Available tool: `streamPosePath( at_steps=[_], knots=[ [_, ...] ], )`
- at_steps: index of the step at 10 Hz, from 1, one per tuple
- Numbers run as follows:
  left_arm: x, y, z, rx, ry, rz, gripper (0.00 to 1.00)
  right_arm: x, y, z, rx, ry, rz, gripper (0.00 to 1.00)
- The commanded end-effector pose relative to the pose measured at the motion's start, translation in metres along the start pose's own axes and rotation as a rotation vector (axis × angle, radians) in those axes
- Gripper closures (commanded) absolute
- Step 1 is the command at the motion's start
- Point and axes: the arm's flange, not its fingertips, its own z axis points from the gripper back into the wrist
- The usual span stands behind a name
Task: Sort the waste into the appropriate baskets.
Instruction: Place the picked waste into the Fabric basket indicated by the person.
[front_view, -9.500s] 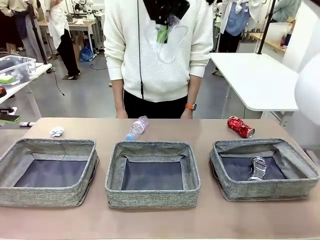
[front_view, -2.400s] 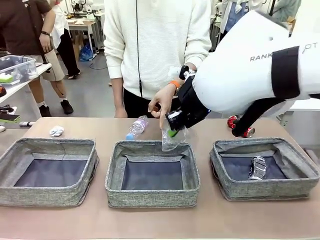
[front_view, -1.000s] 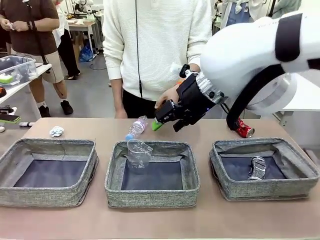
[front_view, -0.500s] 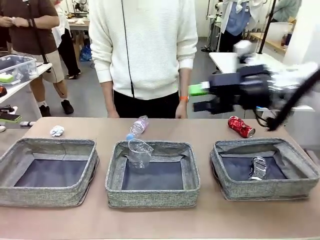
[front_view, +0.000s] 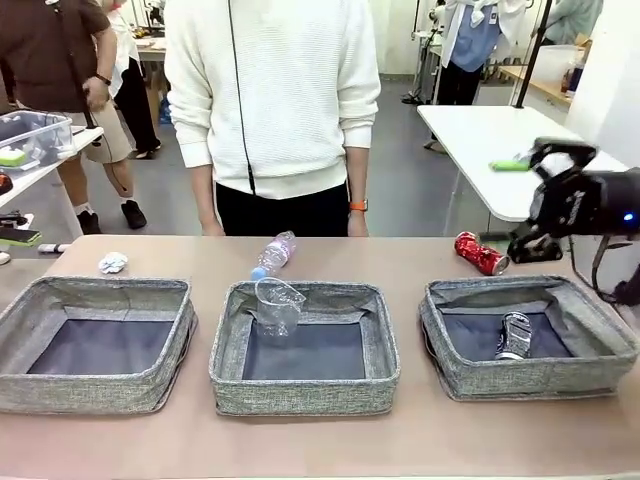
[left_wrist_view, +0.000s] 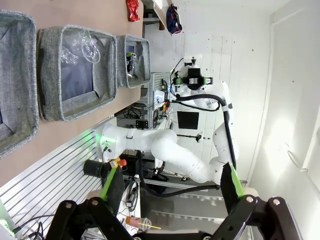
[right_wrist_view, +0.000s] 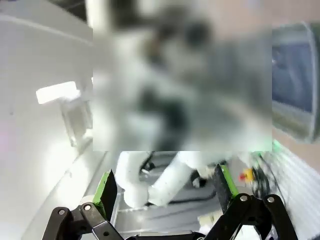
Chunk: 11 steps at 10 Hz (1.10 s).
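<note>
**Step in hand (judged):** the next pick.
- The right gripper hangs over the far right corner of the table. Its fingers are apart with nothing between them.
- The red can lies on its side near the right gripper and is the likeliest candidate.
- Recommended: descend with the fingers astride the can's narrow width, not its length. Close squarely and lift clear of the soft wall. Release over the right basket, which holds the other can.
- The left gripper is likewise spread and empty, well off the work.

**Containers:** 3 baskets in a row.
1. Left basket: empty.
2. Middle basket: 1 clear plastic cup, tilted against the far-left wall.
3. Right basket: 1 crushed silver can.

**Unsorted, on the table beyond the baskets:** the clear plastic bottle, the paper ball and the red can.
</note>
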Motion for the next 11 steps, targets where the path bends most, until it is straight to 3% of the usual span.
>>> streamPosePath(
  at_steps=[1, 11],
  knots=[
    [-0.0009, -0.0017, 0.0, -0.017, -0.001, -0.02, 0.0, 0.0054, 0.01, 0.0085, 0.097, -0.058, 0.1, 0.0],
    [-0.0009, -0.0017, 0.0, -0.017, -0.001, -0.02, 0.0, 0.0054, 0.01, 0.0085, 0.097, -0.058, 0.1, 0.0]
  ],
)
